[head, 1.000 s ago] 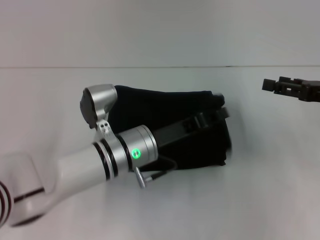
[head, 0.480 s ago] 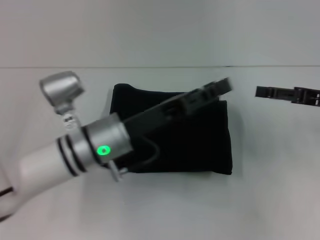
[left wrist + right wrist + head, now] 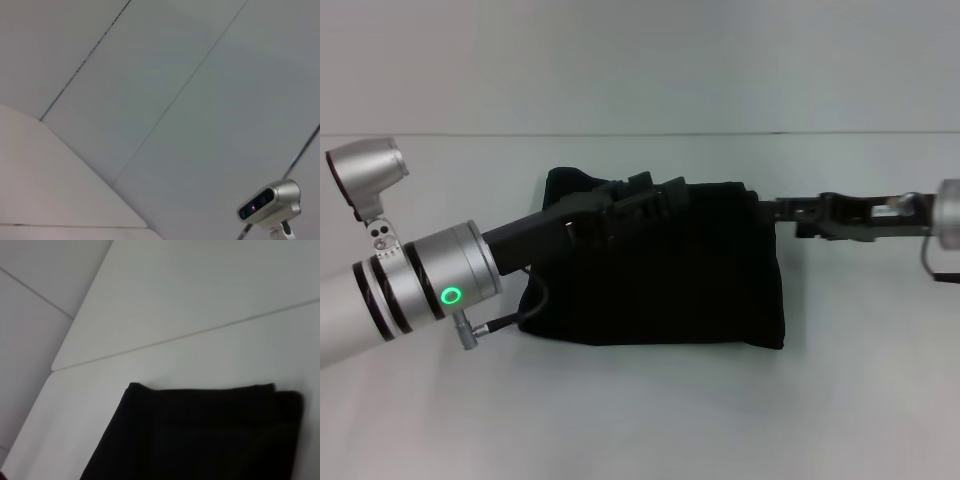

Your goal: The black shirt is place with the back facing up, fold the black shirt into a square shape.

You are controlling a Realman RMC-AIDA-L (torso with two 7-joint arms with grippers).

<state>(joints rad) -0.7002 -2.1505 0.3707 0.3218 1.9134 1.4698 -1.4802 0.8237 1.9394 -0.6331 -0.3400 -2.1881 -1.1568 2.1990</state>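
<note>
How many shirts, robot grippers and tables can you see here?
Black shirt: 1
Grippers: 2, the left gripper over the shirt and the right gripper at its right edge
White table: 1
Total: 4

Left gripper [image 3: 645, 195] and right gripper [image 3: 790, 212] both reach inward, the left nearly level, the right slanting down.

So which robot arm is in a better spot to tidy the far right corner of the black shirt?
Probably the right. The right gripper sits at the far right corner of the folded black shirt, while the left gripper lies over its far middle edge.
</note>
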